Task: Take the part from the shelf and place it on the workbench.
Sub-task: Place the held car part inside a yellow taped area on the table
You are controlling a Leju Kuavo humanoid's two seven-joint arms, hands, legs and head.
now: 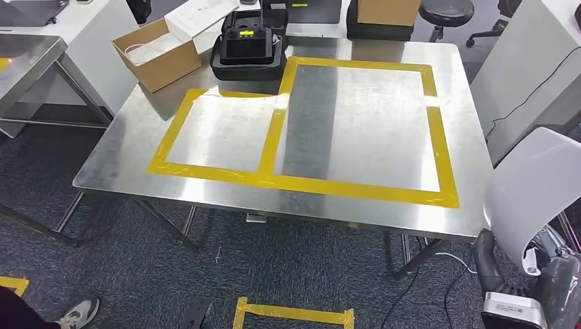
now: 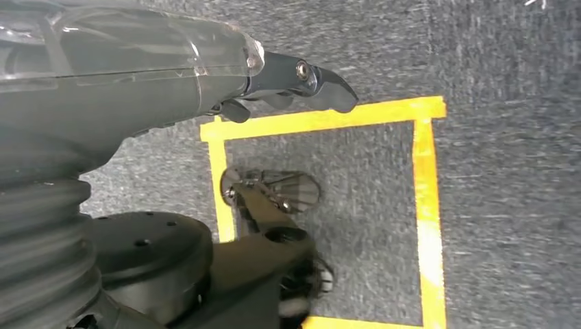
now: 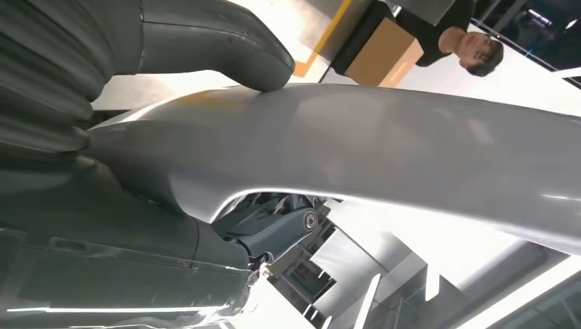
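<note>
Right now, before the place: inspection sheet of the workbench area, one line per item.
Surface: steel workbench, two yellow tape frames, both bare inside.
Job's things: white curved part held at the robot's right, off the bench.
Clutter: open cardboard box, black case and closed carton along the far edge.
Hands: right hand grips the part, thumb on top; left hand hangs over the floor, holding nothing.
Cables: black cable on the white panel at right; cables on the floor under the bench.
Surroundings: grey carpet, yellow tape square, stool, a person's shoe.
</note>
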